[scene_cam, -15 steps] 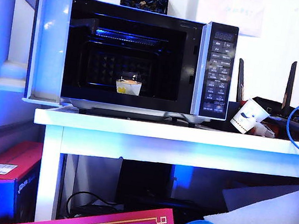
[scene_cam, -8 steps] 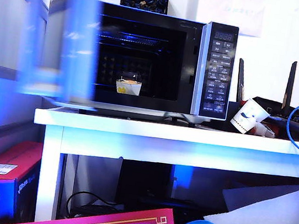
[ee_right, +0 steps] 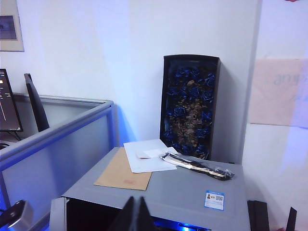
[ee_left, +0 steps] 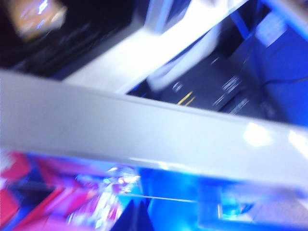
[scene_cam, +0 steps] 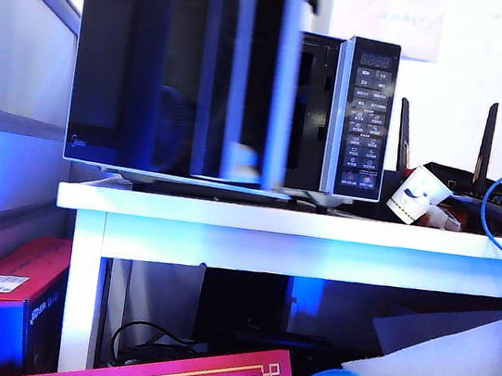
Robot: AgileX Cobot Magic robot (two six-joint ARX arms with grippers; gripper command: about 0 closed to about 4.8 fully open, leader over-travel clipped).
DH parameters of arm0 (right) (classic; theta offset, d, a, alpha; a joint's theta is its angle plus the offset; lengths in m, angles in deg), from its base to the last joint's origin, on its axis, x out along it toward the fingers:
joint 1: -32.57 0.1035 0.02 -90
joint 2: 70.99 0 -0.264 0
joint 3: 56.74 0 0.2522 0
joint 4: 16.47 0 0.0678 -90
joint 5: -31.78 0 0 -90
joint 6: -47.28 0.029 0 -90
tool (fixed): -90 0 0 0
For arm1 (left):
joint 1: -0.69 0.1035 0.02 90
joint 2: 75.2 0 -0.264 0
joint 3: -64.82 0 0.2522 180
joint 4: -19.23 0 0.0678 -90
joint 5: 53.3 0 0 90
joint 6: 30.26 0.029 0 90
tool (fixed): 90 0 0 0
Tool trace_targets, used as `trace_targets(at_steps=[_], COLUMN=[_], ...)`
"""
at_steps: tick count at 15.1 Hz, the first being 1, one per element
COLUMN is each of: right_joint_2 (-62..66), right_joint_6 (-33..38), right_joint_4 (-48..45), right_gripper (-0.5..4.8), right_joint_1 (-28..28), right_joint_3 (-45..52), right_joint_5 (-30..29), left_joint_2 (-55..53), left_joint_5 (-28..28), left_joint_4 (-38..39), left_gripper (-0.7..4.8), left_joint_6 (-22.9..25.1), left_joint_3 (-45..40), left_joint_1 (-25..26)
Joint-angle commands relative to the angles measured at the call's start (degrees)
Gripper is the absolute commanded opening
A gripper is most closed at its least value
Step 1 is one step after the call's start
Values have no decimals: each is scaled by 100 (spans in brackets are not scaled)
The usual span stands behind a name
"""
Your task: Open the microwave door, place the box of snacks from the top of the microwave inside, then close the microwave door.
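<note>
The microwave [scene_cam: 369,120] stands on the white table [scene_cam: 275,219]. Its glossy black door [scene_cam: 137,69] is blurred in mid-swing and covers most of the oven's opening. The box of snacks is hidden behind it in the exterior view. A blurred tan patch [ee_left: 38,14] in a dark space of the left wrist view may be that box. My left gripper [ee_left: 137,216] looks shut, with a wide pale bar [ee_left: 144,139] just beyond its tips. My right gripper [ee_right: 136,214] is shut and empty above the microwave's grey top [ee_right: 183,183].
On the microwave's top lie papers [ee_right: 144,156], a tan envelope [ee_right: 122,175] and a dark box of blue flowers [ee_right: 190,106] against the wall. A white paper cup [scene_cam: 416,194] and router antennas [scene_cam: 488,137] stand to the microwave's right. Boxes [scene_cam: 3,289] sit under the table.
The door has swung from fully open at the left to across the opening. The box inside the oven was in sight before and is now covered. The right arm has not moved.
</note>
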Motion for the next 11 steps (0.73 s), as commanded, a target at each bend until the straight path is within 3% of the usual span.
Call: trace_targets(at_steps=[1, 5, 11], right_joint_2=[-42, -13, -28], right_joint_6=[22, 22, 22], right_joint_4=[-125, -168, -361], right_gripper=[-6, -6, -6], right_joint_1=[2, 4, 4], right_joint_3=[-20, -17, -17], right_joint_5=[-17, -20, -17], left_joint_2=[-129, -474, -1023], left_joint_5=[254, 699, 597], left_joint_4=[-577, -1244, -2623], left_gripper=[-6, -6, -6], left_joint_6=[39, 42, 35], left_joint_3=[17, 17, 17], left_joint_1=[-4, -120, -560])
